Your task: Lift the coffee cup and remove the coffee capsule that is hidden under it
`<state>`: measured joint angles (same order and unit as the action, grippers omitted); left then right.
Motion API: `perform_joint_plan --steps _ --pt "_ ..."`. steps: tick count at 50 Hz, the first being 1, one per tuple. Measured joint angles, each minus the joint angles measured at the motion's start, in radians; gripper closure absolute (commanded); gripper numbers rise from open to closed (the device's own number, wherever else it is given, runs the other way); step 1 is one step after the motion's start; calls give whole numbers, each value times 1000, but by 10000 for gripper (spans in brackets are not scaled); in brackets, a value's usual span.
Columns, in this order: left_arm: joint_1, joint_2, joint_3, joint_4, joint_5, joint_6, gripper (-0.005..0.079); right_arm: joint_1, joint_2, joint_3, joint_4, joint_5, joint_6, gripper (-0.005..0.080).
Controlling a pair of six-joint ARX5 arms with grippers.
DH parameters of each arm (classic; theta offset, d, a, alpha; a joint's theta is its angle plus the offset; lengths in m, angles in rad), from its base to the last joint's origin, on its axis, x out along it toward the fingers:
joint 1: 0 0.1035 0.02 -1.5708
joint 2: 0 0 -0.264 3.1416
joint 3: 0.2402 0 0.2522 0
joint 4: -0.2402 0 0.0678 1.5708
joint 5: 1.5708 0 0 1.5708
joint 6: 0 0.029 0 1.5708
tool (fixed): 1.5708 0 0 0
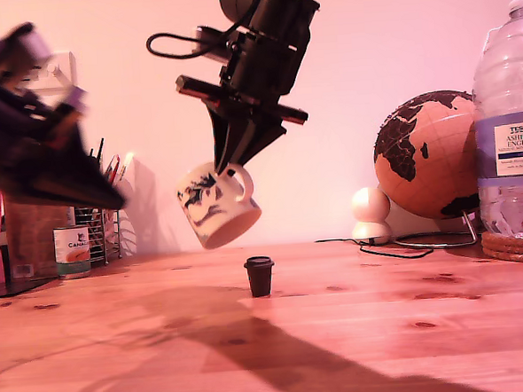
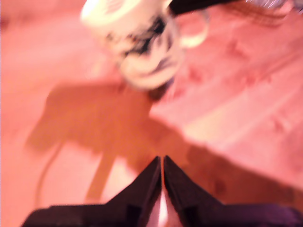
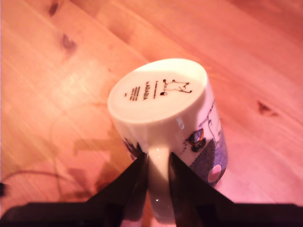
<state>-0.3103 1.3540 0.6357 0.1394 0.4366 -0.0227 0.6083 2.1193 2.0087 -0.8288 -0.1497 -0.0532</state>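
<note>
Your second gripper (image 3: 157, 165) has the coffee cup (image 1: 216, 203) by its handle, jaws pinched on either side of the loop, and the cup hangs in the air, upside down and tilted, clear of the table (image 1: 385, 331). In the second wrist view you're looking straight at the cup's base with its printed stamp. Right below and just toward the exterior view's right, the coffee capsule (image 1: 259, 275) stands upright on the bare wood, uncovered and free of the cup.

Your first gripper (image 2: 162, 163) is empty with its jaws pressed together. Its view is blurred, but it looks toward the cup from a distance. The blurred arm at the exterior view's left looks like that one, well apart from the capsule.

So the lift looks done, and picking up the capsule is the step in hand. Hold the cup steady and high; a handle pinch on a tilted cup could let it swing or slip, so no sudden moves with that arm. Open the first gripper before you bring it in, and approach from the open side of the table so it stays out from under the hanging cup. The capsule is small and light and will tip if nudged. Come down with a jaw on each side of it, centre it, then close gently below the rim.
</note>
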Motion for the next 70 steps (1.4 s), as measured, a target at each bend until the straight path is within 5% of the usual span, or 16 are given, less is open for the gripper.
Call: perform_joint_plan --steps 9,24,44,70 --pt "-36 140 0 187 0 22 429 -20 0 55 -3 1 0 764" --pt "-90 345 2 479 0 29 229 -107 0 131 -39 2 0 764" --pt "-187 590 234 527 -92 48 214 -173 0 143 -53 -2 -4 764" --pt "-187 750 418 451 -132 52 215 -192 0 143 -53 -30 -20 764"
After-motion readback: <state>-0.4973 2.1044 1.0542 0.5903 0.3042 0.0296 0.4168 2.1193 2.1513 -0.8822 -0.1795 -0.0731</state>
